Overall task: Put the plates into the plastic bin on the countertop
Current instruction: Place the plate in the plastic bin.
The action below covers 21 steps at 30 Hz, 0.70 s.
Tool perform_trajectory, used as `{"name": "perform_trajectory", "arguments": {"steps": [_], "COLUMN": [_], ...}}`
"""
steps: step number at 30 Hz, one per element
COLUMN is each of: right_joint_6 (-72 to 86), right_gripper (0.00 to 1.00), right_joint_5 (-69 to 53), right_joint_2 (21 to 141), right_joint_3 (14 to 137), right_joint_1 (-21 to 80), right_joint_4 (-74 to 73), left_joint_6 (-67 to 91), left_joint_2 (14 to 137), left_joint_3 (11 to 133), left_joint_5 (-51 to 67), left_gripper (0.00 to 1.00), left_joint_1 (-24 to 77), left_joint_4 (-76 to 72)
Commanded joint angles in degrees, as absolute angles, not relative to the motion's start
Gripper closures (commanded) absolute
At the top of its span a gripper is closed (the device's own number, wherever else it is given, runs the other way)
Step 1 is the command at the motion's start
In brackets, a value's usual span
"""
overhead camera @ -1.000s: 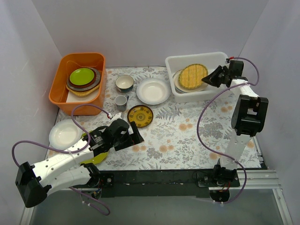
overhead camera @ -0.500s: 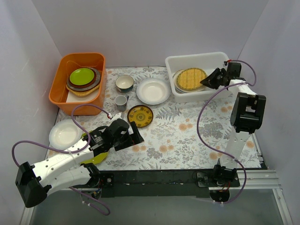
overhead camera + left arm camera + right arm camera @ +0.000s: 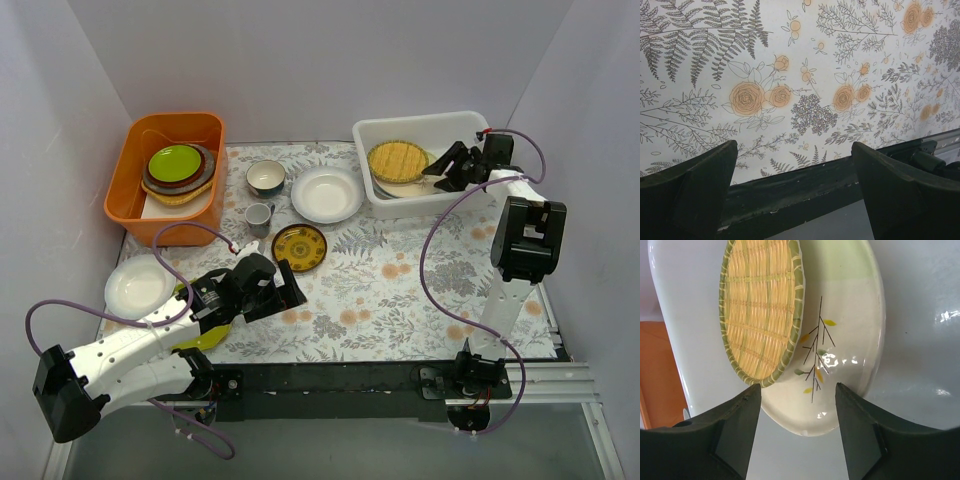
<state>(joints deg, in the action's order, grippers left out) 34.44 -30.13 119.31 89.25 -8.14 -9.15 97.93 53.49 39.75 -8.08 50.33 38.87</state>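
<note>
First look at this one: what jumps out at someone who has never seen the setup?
The bright orange tub at the far left draws the eye, with a lime plate topping a stack inside. Next comes the white bin at the far right. There a yellow straw plate lies on a cream sprig plate, and the right arm holds its jaws open beside them.

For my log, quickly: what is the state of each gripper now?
Left gripper: open, holding nothing.
Right gripper: open, holding nothing; the woven-straw plate lies in the plastic bin.
</note>
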Motion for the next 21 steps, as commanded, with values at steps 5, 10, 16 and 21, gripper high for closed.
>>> {"name": "perform_trajectory", "arguments": {"steps": [5,10,16,21], "right_joint_6": [32.08,31.91,32.34,33.48], "right_gripper": [0.25,0.21,0.19,0.19], "right_joint_5": [-26.99,-26.19,-26.63,-28.74], "right_joint_2": [113.56,109.00,102.76,96.69], "right_joint_3": [90.44,89.30,88.33,85.26], "right_joint_1": [-8.70,-8.70,-8.79,-8.53], "right_joint_4": [-11.87,-11.51,-11.16,-9.76], "left_joint_6": [96.77,96.68,96.77,96.94], "left_joint_2": [53.44,53.00,51.86,50.89], "left_joint_3": [41.75,42.36,42.89,42.89], "left_joint_5": [-8.17,-8.52,-8.96,-9.23], "left_gripper": [0.02,0.02,0.02,0.02], "left_joint_1": [50.01,49.92,49.92,50.01], "left_joint_4": [40.25,41.22,42.36,43.15]}}
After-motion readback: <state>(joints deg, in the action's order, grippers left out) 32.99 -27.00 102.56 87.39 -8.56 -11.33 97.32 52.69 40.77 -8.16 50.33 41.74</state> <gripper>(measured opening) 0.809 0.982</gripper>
